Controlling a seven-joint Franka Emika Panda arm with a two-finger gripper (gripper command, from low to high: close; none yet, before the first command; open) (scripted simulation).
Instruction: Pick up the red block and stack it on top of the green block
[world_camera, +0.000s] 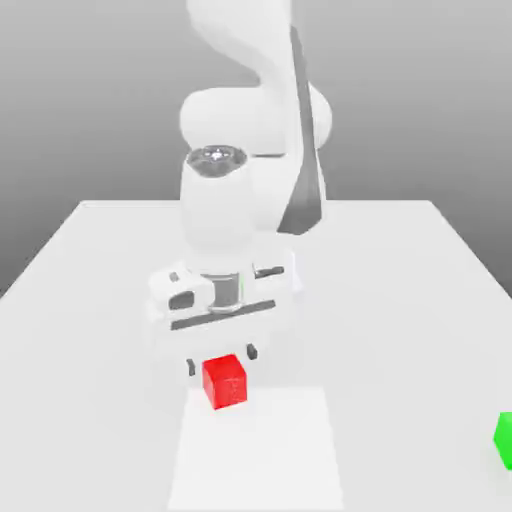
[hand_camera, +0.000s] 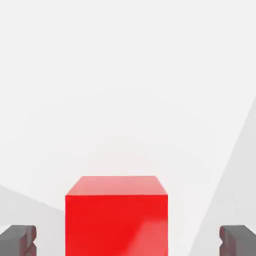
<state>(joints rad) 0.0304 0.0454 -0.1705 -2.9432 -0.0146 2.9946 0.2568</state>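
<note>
Red block (world_camera: 225, 382) is seen below centre in the exterior view, flanked by the open claw (world_camera: 222, 361), nothing gripped. Green block (world_camera: 505, 440) at lower right edge. Pre-grasp stage, apparently; claw to be lowered, centred, then closed.

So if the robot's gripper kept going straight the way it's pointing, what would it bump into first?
Probably the red block: the open gripper points down, with the block between its fingertips. How far down it is, I can't tell exactly.
</note>
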